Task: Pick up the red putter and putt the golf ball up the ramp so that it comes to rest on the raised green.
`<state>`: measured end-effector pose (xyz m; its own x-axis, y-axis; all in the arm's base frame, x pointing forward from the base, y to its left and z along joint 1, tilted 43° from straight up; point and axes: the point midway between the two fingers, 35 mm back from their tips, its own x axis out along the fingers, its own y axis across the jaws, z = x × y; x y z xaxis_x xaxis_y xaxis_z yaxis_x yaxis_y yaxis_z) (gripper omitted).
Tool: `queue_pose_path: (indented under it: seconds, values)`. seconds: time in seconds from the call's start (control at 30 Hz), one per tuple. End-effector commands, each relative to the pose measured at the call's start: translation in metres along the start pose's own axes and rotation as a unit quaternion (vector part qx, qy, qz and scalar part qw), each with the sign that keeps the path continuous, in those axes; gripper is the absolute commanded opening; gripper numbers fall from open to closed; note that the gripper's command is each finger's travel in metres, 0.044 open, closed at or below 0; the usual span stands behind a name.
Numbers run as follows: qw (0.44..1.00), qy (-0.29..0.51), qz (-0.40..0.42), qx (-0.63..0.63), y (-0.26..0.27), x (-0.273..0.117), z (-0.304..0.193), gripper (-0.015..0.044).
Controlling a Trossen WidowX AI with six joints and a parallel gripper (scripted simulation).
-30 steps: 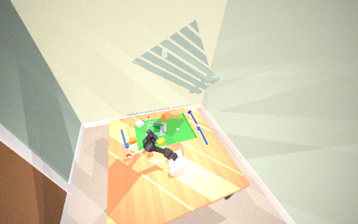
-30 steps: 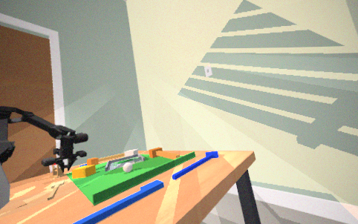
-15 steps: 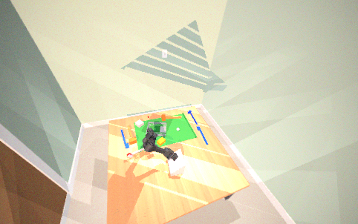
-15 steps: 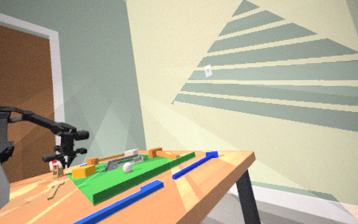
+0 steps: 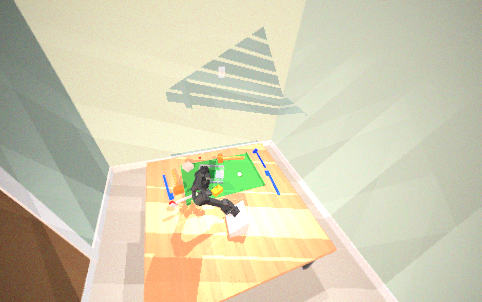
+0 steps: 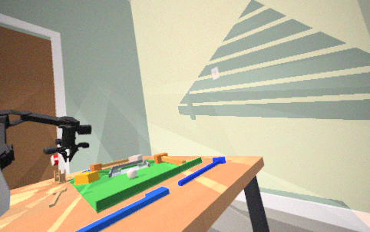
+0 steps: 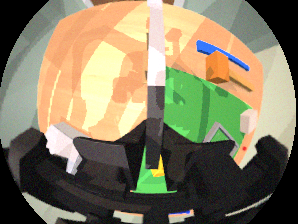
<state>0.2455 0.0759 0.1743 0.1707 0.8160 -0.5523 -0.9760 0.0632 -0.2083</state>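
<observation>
While the arm reaches out over the left end of the table (image 6: 215, 184), the gripper (image 6: 64, 153) hangs above the wood with its jaws clamped on the red putter (image 7: 154, 70). In the wrist view the putter's pale shaft runs straight away from the fingers, up to the top edge of the view. In the exterior view the putter's red head shows just left of the gripper, lifted off the table.

Below the gripper stands a small wooden stand (image 6: 60, 176). Just to its right lies a yellow block (image 6: 87, 177) at the near end of the green mat (image 6: 127, 188). Farther right on the mat sits the golf ball (image 6: 132, 174), well apart from the putter, beside a grey ramp (image 6: 128, 167). Beyond the ramp lie orange blocks (image 6: 160, 157) at the mat's back edge. Farthest right of the gripper, two blue bars (image 6: 201, 169) lie along the table in front of the mat.
</observation>
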Motion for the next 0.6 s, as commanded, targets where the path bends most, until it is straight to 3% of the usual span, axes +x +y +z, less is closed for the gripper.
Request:
queue_pose_path:
  seconds: [0.0, 0.57]
  values:
    - [1.000, -0.006, -0.004, -0.004, 0.001, -0.011, 0.007, 0.0000]
    - [0.975, 0.061, -0.033, 0.209, -0.017, -0.029, -0.070, 0.0000]
